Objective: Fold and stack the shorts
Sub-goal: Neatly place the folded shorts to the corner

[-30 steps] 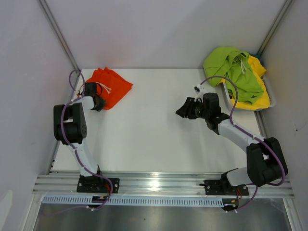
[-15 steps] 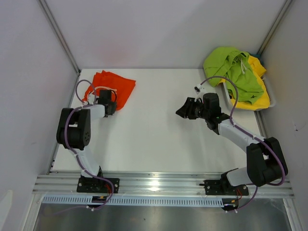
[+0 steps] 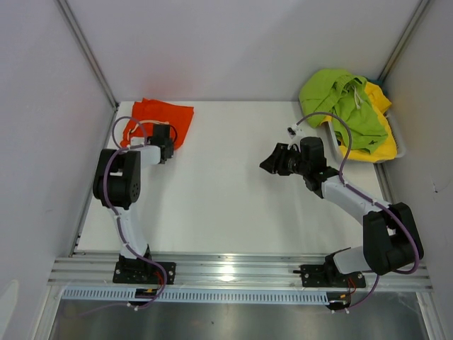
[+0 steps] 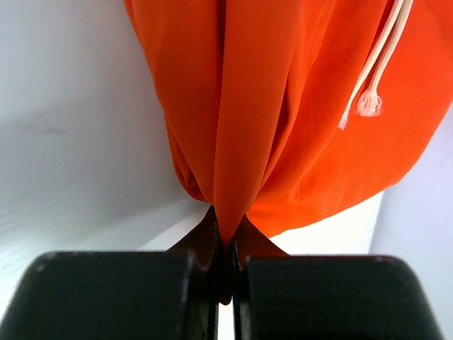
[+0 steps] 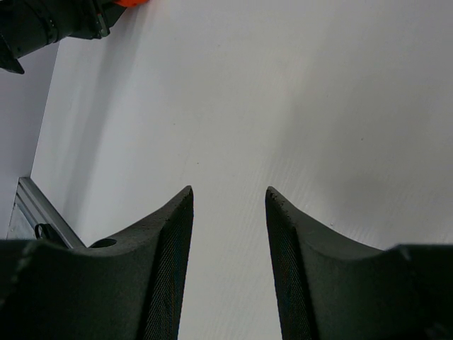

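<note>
So the left gripper [image 4: 225, 241] is clamped tight on a pinched fold of the orange shorts [image 3: 161, 117]. In the wrist view you can see the fabric squeezed right between the two black fingers, with the rest of it fanning out in long pleats away from the camera. One white drawstring [image 4: 379, 64] with a frayed tassel end lies across the orange cloth on the right side.

From the top view, the orange pair sits in the far left corner of the white table [image 3: 226, 205], lying mostly flat, up near the back wall. The left arm is bent round so that its gripper is at the near edge of the cloth.

The right gripper [image 5: 228, 205] is partly open with nothing between its fingers, just bare table below it. It hangs over the right middle of the table, pointing left, well away from any clothing.

The lime green shorts [image 3: 340, 99] are heaped on top of the yellow shorts [image 3: 380, 147] in a white basket [image 3: 398, 144] at the far right corner, with the green pair spilling over the rim.
</note>
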Robot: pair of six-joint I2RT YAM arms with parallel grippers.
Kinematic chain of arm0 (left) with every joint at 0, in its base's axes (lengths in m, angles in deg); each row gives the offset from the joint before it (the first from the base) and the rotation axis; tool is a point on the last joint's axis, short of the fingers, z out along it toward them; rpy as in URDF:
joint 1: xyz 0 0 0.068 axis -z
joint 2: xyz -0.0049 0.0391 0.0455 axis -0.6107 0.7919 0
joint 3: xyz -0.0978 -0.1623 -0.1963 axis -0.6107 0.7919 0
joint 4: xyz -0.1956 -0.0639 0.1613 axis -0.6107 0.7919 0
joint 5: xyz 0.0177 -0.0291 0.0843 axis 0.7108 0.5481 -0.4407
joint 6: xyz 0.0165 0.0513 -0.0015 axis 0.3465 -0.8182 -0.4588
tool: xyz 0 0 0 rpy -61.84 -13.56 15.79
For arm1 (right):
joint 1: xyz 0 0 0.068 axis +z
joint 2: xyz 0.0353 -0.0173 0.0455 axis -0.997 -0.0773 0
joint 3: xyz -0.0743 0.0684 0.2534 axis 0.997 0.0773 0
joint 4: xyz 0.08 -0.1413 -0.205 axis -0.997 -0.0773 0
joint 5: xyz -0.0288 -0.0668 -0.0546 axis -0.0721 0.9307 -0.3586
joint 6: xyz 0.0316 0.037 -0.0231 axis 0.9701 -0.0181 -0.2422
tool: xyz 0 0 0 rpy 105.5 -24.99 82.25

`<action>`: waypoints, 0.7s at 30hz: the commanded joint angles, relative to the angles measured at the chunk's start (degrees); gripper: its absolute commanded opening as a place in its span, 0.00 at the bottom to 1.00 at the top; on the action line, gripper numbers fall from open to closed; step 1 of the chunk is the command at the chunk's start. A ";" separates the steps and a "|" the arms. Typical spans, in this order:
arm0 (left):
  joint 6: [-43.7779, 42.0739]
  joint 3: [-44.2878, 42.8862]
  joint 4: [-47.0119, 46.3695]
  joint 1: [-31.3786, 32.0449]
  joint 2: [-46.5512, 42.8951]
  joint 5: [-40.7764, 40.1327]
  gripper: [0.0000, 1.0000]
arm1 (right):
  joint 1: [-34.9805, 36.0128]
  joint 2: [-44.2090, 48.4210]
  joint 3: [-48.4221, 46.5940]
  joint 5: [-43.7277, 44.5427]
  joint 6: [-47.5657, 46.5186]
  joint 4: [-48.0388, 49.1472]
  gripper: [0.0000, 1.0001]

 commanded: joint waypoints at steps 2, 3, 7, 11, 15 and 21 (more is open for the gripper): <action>4.91 -4.24 -2.45 -2.61 2.93 -3.35 0.00 | -0.34 2.53 -0.27 -1.03 0.25 1.94 0.48; 7.00 -4.25 -2.36 -3.14 3.29 -3.26 0.00 | -0.34 2.62 -0.28 -1.03 0.34 1.94 0.48; 7.46 -5.56 -6.49 -7.26 5.75 -2.12 0.00 | -0.34 2.62 -0.98 -1.21 0.52 1.50 0.48; 8.52 -5.65 -9.82 -9.65 6.72 -1.85 0.00 | -0.08 2.36 -1.33 -1.21 0.78 1.41 0.48; 9.13 -6.27 -11.67 -10.88 7.24 -3.17 0.00 | 0.09 1.83 -1.42 -1.30 0.95 1.67 0.48; 13.34 -9.42 -18.16 -9.66 11.19 -1.68 0.00 | 0.45 0.42 -2.56 -1.47 0.96 0.97 0.47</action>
